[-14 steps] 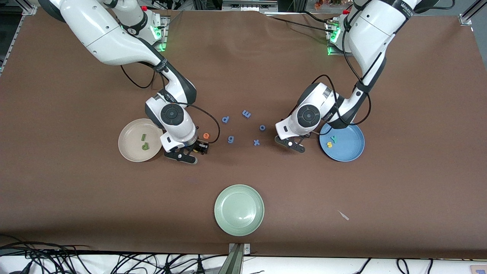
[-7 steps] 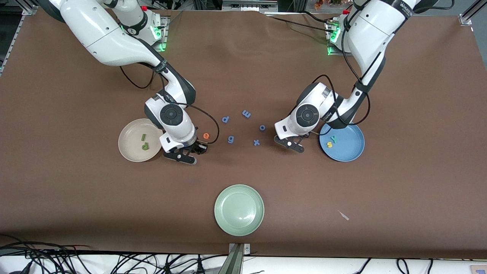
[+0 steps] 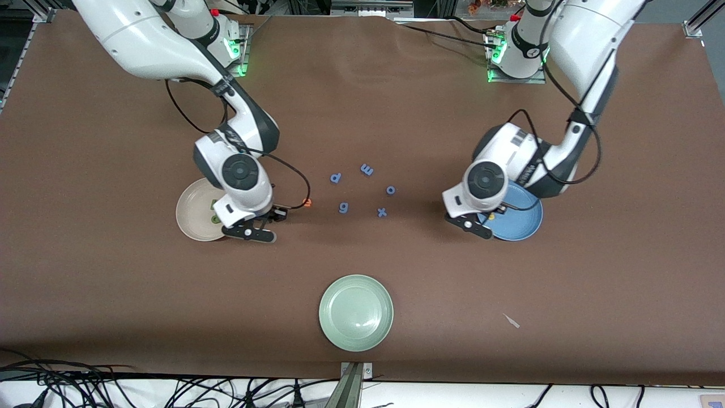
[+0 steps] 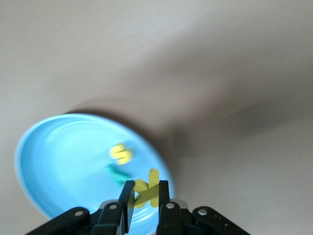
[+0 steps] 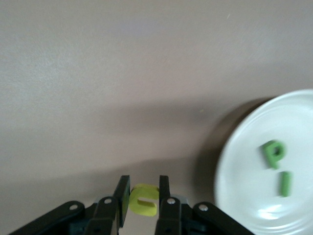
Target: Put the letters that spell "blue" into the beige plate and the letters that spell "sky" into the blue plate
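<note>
My left gripper (image 4: 145,188) is shut on the yellow "k" (image 4: 147,190) and hangs over the rim of the blue plate (image 4: 58,161). In that plate lie the yellow "s" (image 4: 121,153) and the teal "y" (image 4: 116,174). Beside the beige plate (image 5: 254,196), over the brown table, my right gripper (image 5: 144,188) is shut on the yellow "u" (image 5: 143,200). The green "p" (image 5: 272,152) and green "l" (image 5: 285,183) lie in the beige plate. The orange "e" (image 3: 307,202) rests on the table beside the right gripper (image 3: 276,215), partly covered by a cable.
Blue-purple letters lie mid-table between the arms: p (image 3: 336,178), m (image 3: 367,169), o (image 3: 391,190), g (image 3: 343,208), x (image 3: 382,212). A pale green plate (image 3: 356,312) sits nearer the front camera. A small scrap (image 3: 511,321) lies toward the left arm's end.
Both grippers closed on their letters and lifted. The right arm carried the "u" toward the beige plate; the left arm carried the "k" to the blue plate's rim.
</note>
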Controlling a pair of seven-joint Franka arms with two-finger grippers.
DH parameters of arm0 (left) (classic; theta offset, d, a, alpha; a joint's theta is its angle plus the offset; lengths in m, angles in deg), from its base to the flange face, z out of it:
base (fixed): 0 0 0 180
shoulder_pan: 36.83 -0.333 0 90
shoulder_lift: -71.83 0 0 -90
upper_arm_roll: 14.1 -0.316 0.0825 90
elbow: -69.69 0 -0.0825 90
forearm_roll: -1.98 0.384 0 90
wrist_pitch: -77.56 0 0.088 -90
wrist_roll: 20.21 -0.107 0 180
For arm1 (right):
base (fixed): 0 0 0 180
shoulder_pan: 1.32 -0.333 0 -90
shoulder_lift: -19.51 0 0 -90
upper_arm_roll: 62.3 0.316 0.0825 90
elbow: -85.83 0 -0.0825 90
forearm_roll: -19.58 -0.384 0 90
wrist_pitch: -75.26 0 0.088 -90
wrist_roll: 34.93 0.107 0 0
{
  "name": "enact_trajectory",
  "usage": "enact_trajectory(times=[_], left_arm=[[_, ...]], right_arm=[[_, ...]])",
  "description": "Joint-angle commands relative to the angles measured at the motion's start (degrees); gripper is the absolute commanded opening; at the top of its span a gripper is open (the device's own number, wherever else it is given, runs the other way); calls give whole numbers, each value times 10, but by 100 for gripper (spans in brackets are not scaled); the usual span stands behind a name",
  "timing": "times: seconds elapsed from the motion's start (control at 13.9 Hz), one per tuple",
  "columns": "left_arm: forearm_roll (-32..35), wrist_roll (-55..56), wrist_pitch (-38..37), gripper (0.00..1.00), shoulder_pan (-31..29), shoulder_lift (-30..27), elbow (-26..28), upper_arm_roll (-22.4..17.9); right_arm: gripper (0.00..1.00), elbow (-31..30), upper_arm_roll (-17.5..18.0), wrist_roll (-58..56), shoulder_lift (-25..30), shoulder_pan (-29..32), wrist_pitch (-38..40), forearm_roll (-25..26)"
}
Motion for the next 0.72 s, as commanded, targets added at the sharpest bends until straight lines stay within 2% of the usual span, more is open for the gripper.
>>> enact_trajectory(times=[0.0, 0.07, 0.14, 0.29, 0.36, 0.43, 0.58, 0.65], left_arm=[[21, -110, -4, 48, -71, 0, 8, 5], [19, -139, -1, 99, -93, 2, 6, 7], [12, -150, -1, 100, -103, 1, 4, 9], [5, -148, -2, 100, -104, -7, 2, 12], [-5, -147, -6, 100, -104, -17, -4, 16], [-17, -145, -11, 100, -102, -26, -12, 20], [-42, -143, -45, 100, -97, -43, -45, 23], [-57, -142, -77, 100, -95, -49, -74, 25]], right_arm=[[6, -56, -41, -145, 52, 16, 2, -38], [8, -79, -48, -171, 61, 16, -2, -42], [11, -95, -60, -177, 66, 16, -9, -42], [34, -125, -70, -183, 73, 17, -29, -42], [74, -131, -72, -180, 73, 17, -36, -43], [90, -131, -71, -173, 73, 17, -36, -43], [91, -126, -65, -136, 73, 17, -32, -58], [91, -121, -48, -91, 70, 17, -32, -66]])
